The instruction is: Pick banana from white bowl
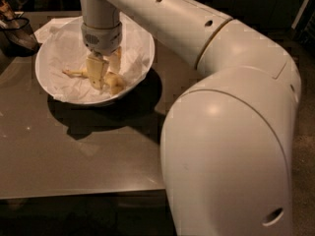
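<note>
Camera view. Found the white bowl [49, 90] at 10 o'clock on the brown table [74, 151], lined with crumpled paper. Located the banana [116, 84] inside the bowl, near its middle, lying on the paper lining. Noted its thin stem pointing to 9 o'clock and its thicker body toward 4 o'clock. Found the gripper [106, 77] inside the bowl, hanging in from 12 o'clock, directly over the banana and covering its middle part. The jaws are part open; cannot tell any hold on the banana. Traced the white arm [231, 132] from the gripper across to 3 o'clock and down to 5 o'clock, filling the right of the view. Noted a flat paper sheet [45, 29] showing past the bowl's rim at 11 o'clock. Noted a dark mesh container [18, 33] farther out at 10 o'clock, near the table's edge. Recorded the bowl's shadow on the table at 6 o'clock.
</note>
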Controlling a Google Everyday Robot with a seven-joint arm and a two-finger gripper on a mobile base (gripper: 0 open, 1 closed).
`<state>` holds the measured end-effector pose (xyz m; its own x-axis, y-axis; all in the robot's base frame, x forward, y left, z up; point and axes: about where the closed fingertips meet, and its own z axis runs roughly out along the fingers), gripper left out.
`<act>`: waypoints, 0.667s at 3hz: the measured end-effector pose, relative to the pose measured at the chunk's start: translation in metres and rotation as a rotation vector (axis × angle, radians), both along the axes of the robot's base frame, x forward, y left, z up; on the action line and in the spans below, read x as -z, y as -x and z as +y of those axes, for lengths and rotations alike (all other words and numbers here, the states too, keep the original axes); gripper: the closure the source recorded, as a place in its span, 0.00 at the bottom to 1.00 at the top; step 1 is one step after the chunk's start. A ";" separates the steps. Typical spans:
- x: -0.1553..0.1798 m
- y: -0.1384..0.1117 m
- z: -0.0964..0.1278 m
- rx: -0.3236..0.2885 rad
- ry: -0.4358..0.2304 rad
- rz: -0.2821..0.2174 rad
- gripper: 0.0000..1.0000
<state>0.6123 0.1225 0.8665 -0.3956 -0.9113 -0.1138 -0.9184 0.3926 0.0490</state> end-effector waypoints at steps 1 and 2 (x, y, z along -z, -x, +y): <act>0.005 -0.003 -0.002 0.005 0.001 0.009 0.43; 0.009 -0.005 -0.004 0.006 0.000 0.018 0.42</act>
<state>0.6174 0.1185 0.8573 -0.4032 -0.9088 -0.1072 -0.9149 0.3983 0.0653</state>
